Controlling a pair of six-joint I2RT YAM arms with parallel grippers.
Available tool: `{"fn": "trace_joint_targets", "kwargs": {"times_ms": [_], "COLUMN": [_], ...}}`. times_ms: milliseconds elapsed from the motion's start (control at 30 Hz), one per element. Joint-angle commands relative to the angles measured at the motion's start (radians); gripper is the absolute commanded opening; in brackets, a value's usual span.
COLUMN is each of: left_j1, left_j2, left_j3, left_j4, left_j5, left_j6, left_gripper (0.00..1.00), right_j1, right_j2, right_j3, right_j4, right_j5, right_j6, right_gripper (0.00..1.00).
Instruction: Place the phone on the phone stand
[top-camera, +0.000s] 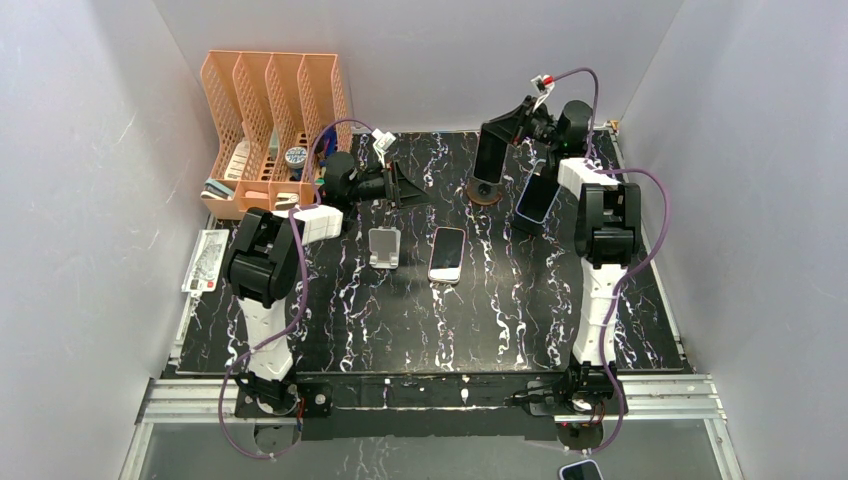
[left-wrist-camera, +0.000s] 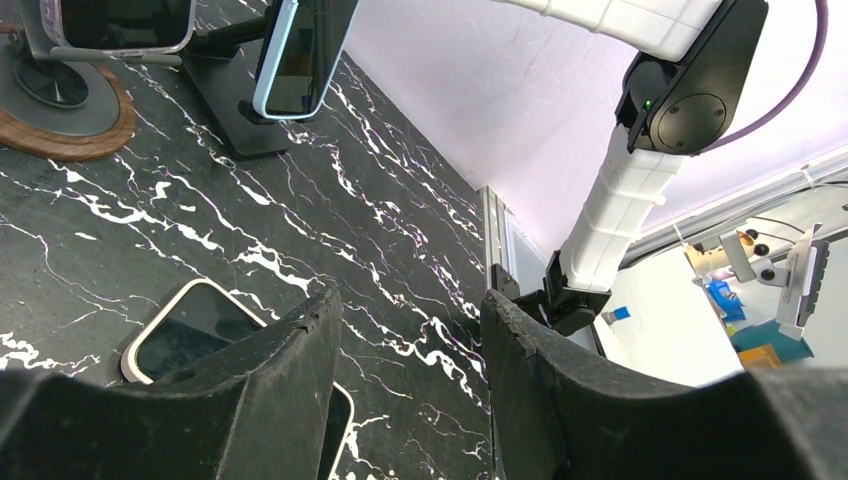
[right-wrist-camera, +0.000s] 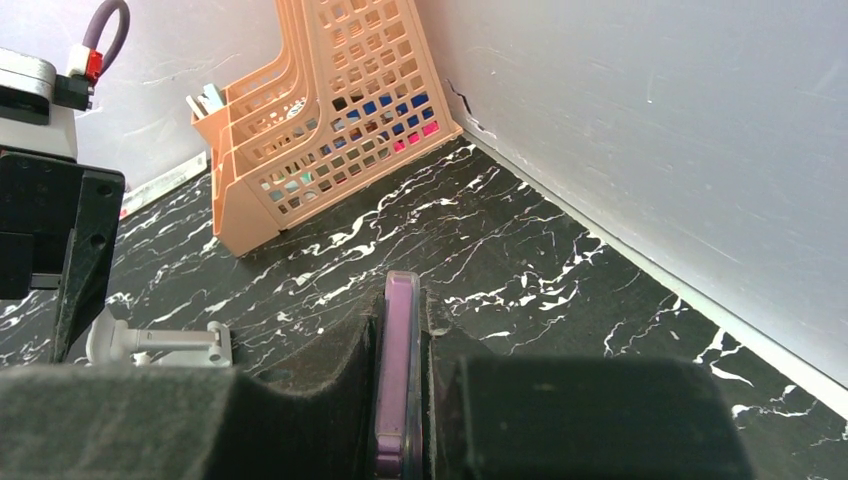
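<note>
My right gripper (top-camera: 500, 128) (right-wrist-camera: 401, 300) is shut on a purple-edged phone (right-wrist-camera: 397, 372) (top-camera: 489, 152), held upright at the back of the table. It hangs over a stand with a round wooden base (top-camera: 487, 193) (left-wrist-camera: 62, 115); whether it rests on it I cannot tell. A cream-cased phone (top-camera: 447, 254) (left-wrist-camera: 188, 328) lies flat mid-table. A small grey phone stand (top-camera: 384, 248) (right-wrist-camera: 160, 342) sits bare just left of it. My left gripper (top-camera: 402, 186) (left-wrist-camera: 410, 305) is open and holds nothing, above and left of the flat phone.
A light-blue phone (top-camera: 537, 197) (left-wrist-camera: 300, 50) leans on a black stand (left-wrist-camera: 232, 110) at the back right. An orange file rack (top-camera: 272, 110) (right-wrist-camera: 320, 110) stands at the back left corner. A white card (top-camera: 205, 262) lies off the mat's left edge. Grey walls enclose the table.
</note>
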Motion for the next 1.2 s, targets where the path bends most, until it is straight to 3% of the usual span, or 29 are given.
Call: {"fn": "trace_joint_targets", "kwargs": {"times_ms": [0, 367, 567, 1167], "left_j1": [-0.007, -0.009, -0.01, -0.013], "left_j2": [0.009, 0.016, 0.019, 0.03], "left_j3": [-0.005, -0.004, -0.004, 0.0], "left_j4": [0.022, 0.022, 0.022, 0.022], "left_j5": [0.019, 0.019, 0.018, 0.017], "left_j6": [0.004, 0.003, 0.004, 0.013], "left_gripper": [0.51, 0.51, 0.51, 0.51], "right_j1": [-0.033, -0.076, -0.08, -0.087], "right_j2": [0.034, 0.05, 0.06, 0.151], "right_j3": [0.06, 0.064, 0.061, 0.108], "right_j4": [0.024, 0.02, 0.028, 0.341], "right_j5": [-0.013, -0.031, -0.031, -0.023], "right_j6": [-0.05, -0.062, -0.054, 0.246], "right_gripper": [0.01, 0.08, 0.04, 0.01]}}
